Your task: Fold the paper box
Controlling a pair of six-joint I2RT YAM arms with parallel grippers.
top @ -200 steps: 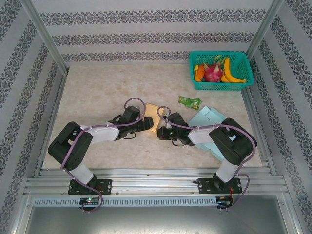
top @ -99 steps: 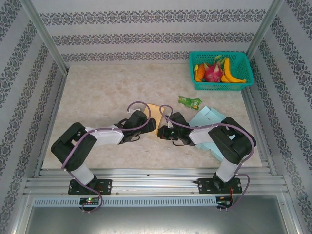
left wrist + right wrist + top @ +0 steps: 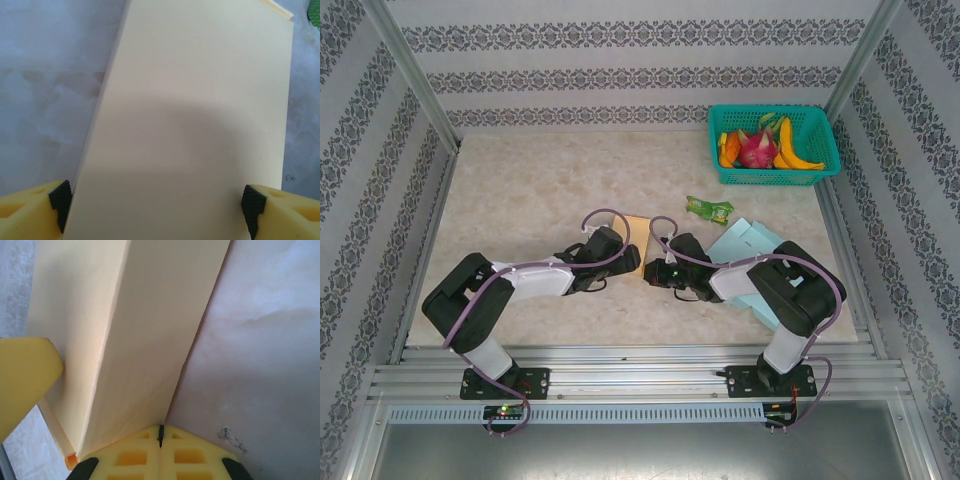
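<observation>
Here the left pincer (image 3: 156,204) stands wide apart, the pale yellow paper box (image 3: 200,90) spanning its gap; the right pincer (image 3: 161,434) is pressed together, the box's fold directly ahead.

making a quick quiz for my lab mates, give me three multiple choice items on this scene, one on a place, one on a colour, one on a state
1. Where on the table does the green basket stand?
A far right corner
B near left corner
C between the arms

2. What colour is the paper box in front of the right tool?
A red
B pale yellow
C black

3. How do the right tool's jaws stand?
A wide open
B clamped on a banana
C shut

Answers:
1 A, it sits at the far right in the top view.
2 B, both wrist views show pale yellow card.
3 C, its fingers meet with no gap in the right wrist view.
</observation>
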